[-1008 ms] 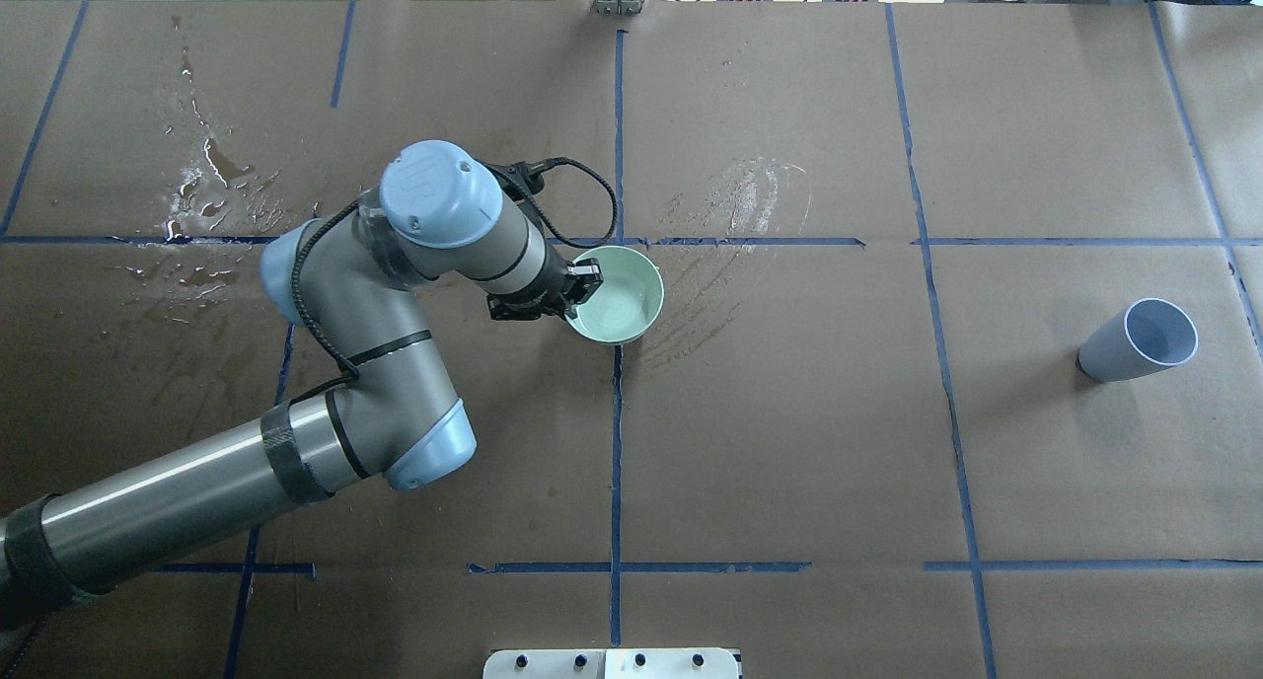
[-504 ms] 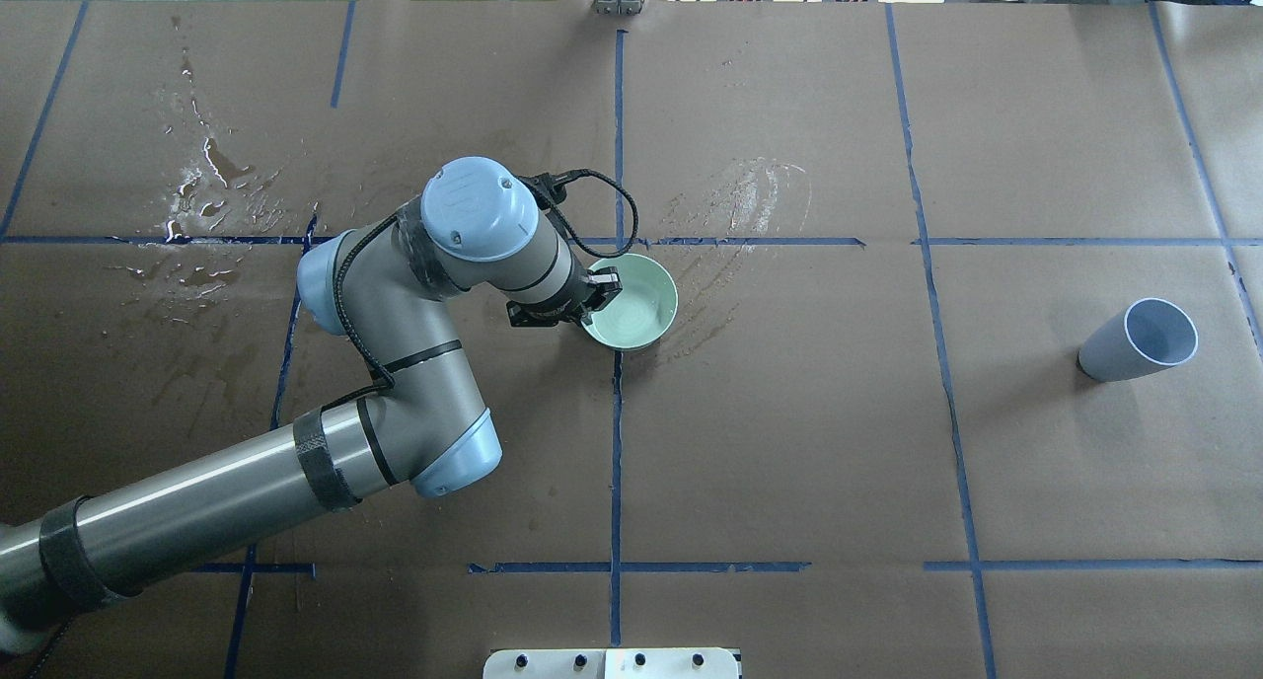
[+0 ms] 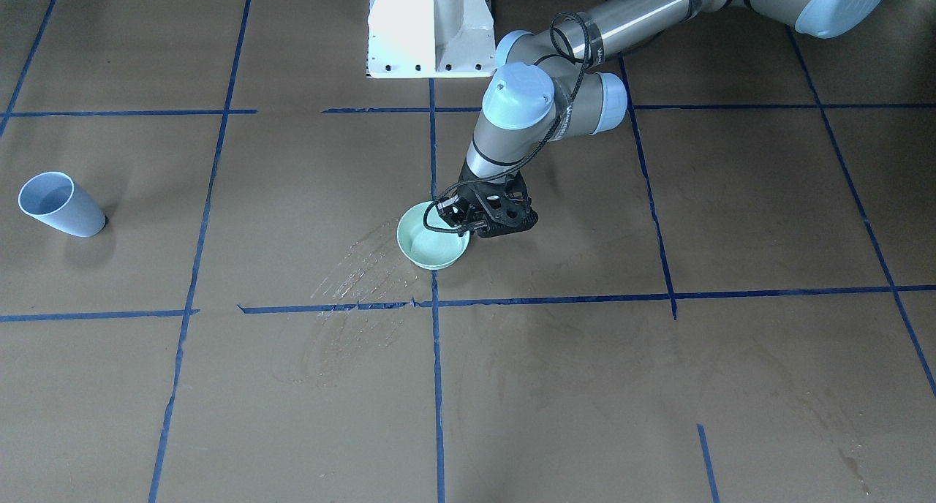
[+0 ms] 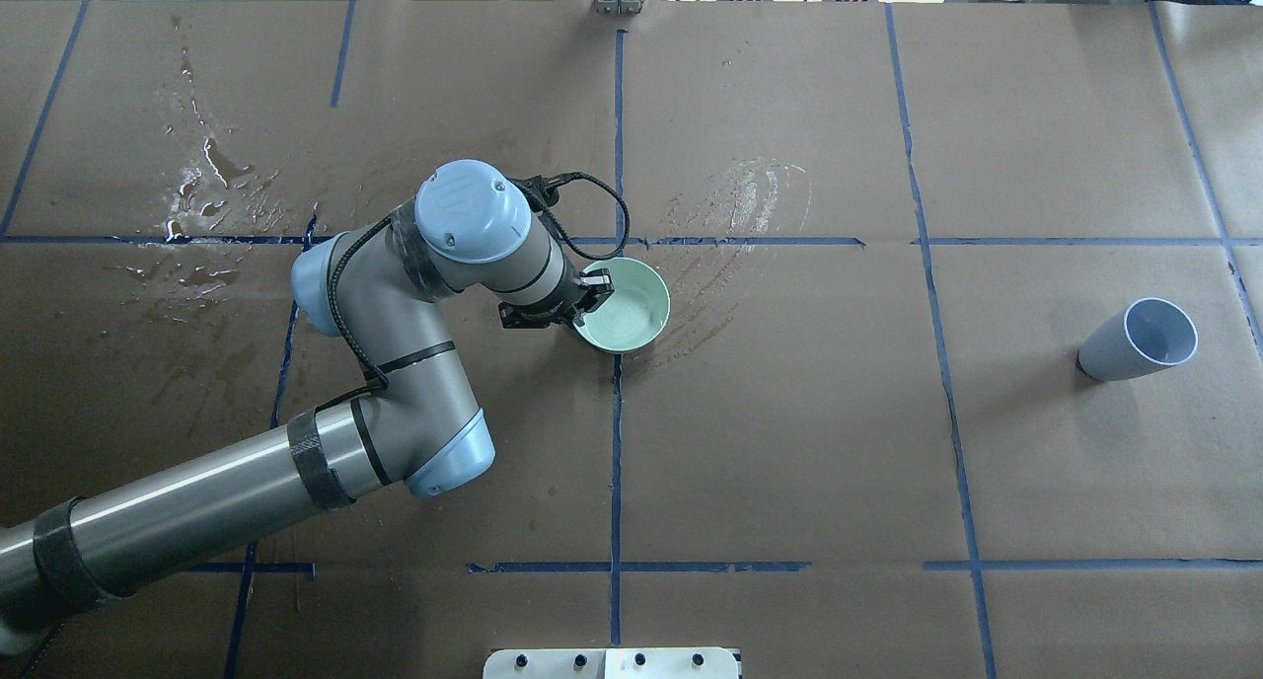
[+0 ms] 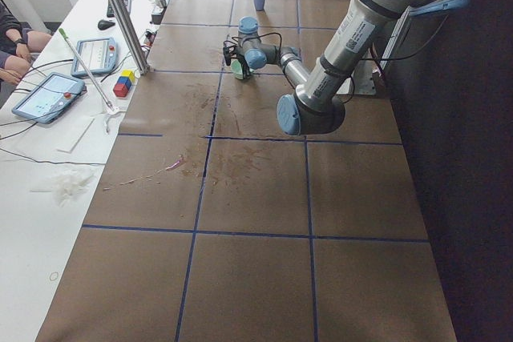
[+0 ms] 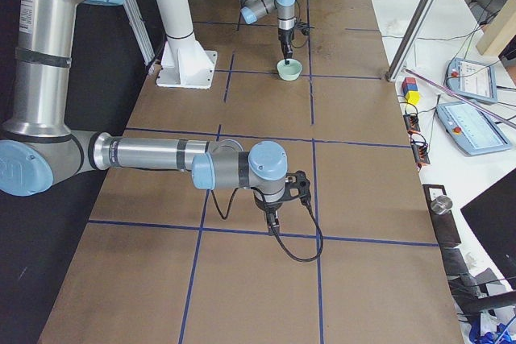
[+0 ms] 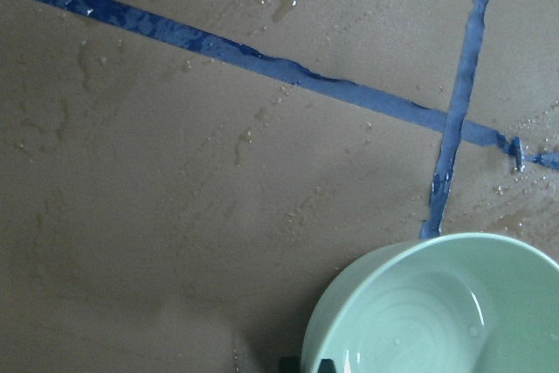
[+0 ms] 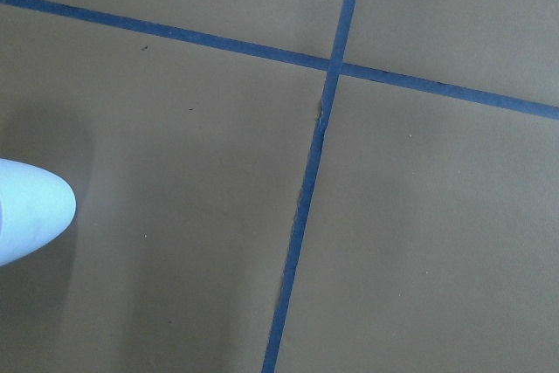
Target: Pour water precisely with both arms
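Brown paper (image 4: pixel 789 442) covers the table, cut into large squares by blue tape lines (image 4: pixel 616 462). In the overhead view, the white base plate (image 4: pixel 612 663) sits at the bottom edge. The left arm (image 4: pixel 197 506) comes in from the lower left and bends toward the centre of the frame.

Its left gripper (image 4: pixel 584 299) points down at the left side of a mint-green bowl (image 4: pixel 631 309). The jaws are pinched narrowly on the rim, one finger inside and one outside. The bowl sits upright just below the central tape crossing; whether it rests on the paper or hangs slightly above it cannot be told. The water (image 7: pixel 419 321) lies shallow in the bowl's bottom, with faint ripples and small glints.

At mid-right of the overhead frame, well apart from the bowl, a pale blue cup (image 4: pixel 1135 341) stands on the paper.

Beyond the bowl, whitish streaky smears (image 4: pixel 750 200) fan toward the upper middle, and wet splashes (image 4: pixel 212 181) glisten at the upper left.

The right arm (image 6: pixel 153 153) shows only in the right-side view, near and large, with the right gripper (image 6: pixel 274 213) pointing down over a tape line — how its jaws stand cannot be told.
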`<state>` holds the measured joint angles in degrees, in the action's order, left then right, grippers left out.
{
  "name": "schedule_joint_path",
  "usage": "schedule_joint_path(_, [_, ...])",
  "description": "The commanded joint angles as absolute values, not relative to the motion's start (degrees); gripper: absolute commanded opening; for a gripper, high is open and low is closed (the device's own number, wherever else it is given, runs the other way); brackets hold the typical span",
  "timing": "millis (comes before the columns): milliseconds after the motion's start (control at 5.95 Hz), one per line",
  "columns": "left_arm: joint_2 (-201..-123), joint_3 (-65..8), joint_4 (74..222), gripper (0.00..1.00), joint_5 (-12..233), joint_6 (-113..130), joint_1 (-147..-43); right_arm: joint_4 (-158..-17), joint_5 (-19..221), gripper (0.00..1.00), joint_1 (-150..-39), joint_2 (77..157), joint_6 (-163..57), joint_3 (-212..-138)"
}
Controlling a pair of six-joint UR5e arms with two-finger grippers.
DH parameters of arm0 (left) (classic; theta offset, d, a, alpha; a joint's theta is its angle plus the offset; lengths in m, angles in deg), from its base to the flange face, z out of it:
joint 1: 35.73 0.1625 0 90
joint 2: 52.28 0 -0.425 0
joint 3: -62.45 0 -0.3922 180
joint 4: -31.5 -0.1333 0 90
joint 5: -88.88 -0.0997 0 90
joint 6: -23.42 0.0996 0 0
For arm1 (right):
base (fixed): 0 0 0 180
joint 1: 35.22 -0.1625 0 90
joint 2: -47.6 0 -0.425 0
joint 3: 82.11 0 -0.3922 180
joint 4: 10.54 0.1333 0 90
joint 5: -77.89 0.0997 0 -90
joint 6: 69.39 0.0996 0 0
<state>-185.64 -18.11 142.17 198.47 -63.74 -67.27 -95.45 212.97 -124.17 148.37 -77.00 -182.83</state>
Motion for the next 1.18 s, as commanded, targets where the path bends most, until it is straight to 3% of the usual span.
schedule_joint_path(0, [-185.52,-18.84,141.54,1.0,199.43,-63.25,-69.2,-95.44,212.97,1.0,-124.16,148.23,-76.95,-182.83])
schedule_joint_path(168, [-183.95,-20.85,137.97,1.0,203.88,-57.76,-72.26,-95.44,213.06,1.0,-123.82,147.89,-76.86,-182.83])
schedule_joint_path(672, [-167.37,-37.43,131.89,1.0,209.27,-38.35,-81.06,-95.18,214.47,1.0,-121.11,147.71,-71.55,-184.32])
schedule_joint_path(1008, [-164.78,-39.93,131.96,1.0,209.11,-36.44,-81.17,-92.55,212.55,1.0,-114.09,148.49,-55.4,-194.03])
